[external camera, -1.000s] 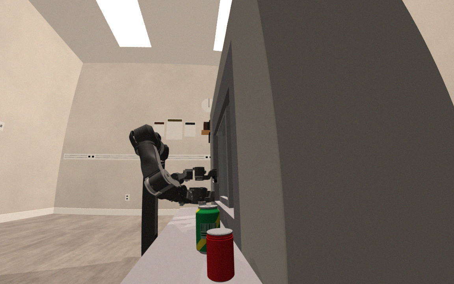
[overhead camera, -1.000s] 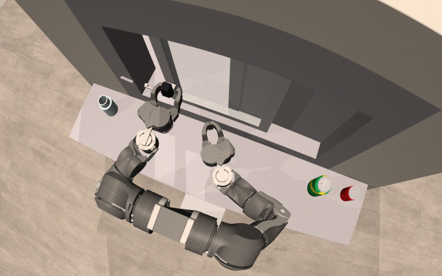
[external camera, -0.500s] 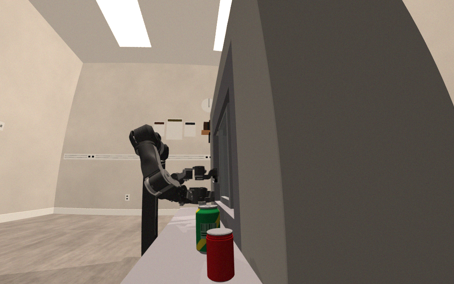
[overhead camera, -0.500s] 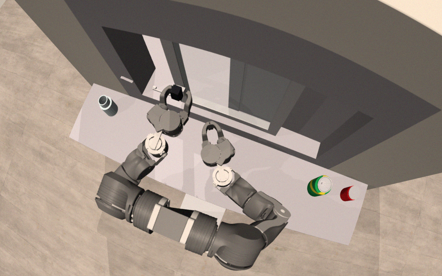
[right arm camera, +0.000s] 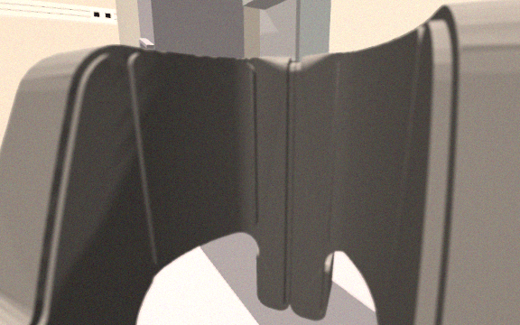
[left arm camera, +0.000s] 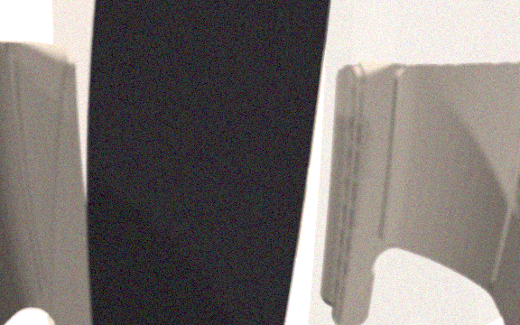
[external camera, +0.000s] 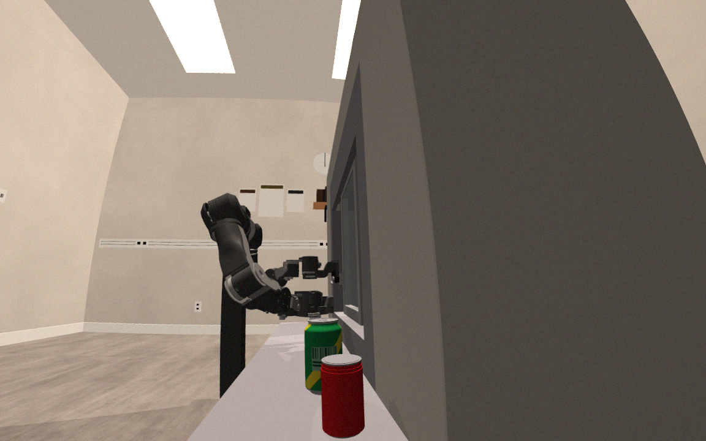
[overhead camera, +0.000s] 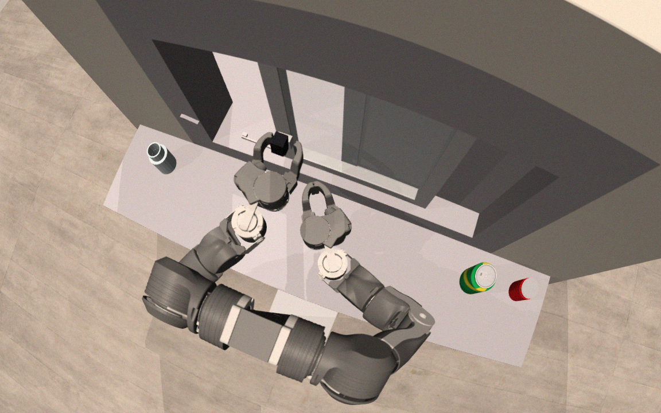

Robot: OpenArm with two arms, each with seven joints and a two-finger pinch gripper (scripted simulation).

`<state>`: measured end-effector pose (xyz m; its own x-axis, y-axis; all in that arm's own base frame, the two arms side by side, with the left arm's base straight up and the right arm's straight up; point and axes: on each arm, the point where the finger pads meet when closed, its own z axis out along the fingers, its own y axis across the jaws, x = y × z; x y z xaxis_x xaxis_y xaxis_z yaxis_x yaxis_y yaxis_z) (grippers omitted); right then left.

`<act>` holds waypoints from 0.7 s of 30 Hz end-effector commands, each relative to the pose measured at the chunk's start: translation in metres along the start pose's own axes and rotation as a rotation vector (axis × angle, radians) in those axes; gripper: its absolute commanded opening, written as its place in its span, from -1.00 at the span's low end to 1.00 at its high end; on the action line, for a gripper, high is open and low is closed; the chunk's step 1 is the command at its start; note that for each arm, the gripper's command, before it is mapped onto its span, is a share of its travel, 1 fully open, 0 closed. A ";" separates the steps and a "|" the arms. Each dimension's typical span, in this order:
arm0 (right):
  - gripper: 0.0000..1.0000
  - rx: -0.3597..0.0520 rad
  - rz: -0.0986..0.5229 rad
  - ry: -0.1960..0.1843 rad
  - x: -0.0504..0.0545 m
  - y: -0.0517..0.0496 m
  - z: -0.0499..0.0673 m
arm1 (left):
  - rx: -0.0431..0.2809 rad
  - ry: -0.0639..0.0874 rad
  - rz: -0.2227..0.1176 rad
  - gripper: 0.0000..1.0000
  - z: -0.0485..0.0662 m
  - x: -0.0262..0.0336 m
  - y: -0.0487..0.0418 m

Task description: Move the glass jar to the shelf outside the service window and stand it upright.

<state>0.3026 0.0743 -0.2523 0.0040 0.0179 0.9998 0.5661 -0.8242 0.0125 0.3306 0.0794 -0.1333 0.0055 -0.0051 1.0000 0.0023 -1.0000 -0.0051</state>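
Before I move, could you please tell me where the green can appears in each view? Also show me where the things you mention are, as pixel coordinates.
Top: the green can (overhead camera: 471, 280) (external camera: 317, 339) is at lower right.
Exterior: lower middle, partly hidden.
Left wrist: not in it.
Right wrist: not in it.
Landmark shared by top and exterior: the red can (overhead camera: 517, 289) (external camera: 342, 399).
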 end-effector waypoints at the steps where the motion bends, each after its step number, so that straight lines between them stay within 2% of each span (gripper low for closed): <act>1: -1.00 0.004 -0.001 0.004 0.002 -0.001 0.001 | -0.003 -0.002 0.002 -0.40 0.000 -0.0001 0.0045; 8: -1.00 0.008 0.000 0.004 0.002 -0.001 0.001 | -0.001 -0.003 0.005 -0.40 0.000 0.0001 0.0208; 10: -1.00 0.008 0.000 0.004 0.002 -0.001 0.001 | -0.001 -0.003 0.005 -0.40 0.000 0.0001 0.0208; 11: -1.00 0.001 -0.002 0.004 0.002 0.000 0.000 | -0.002 0.000 0.001 -0.40 0.000 0.0014 0.0234; 21: -1.00 0.006 -0.001 0.004 0.002 -0.001 0.001 | -0.002 0.000 0.001 -0.40 0.000 0.0014 0.0467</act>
<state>0.3026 0.0743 -0.2523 0.0040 0.0179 0.9998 0.5661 -0.8242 0.0125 0.3305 0.0363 -0.1314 0.0004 -0.0087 1.0000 0.0121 -0.9999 -0.0087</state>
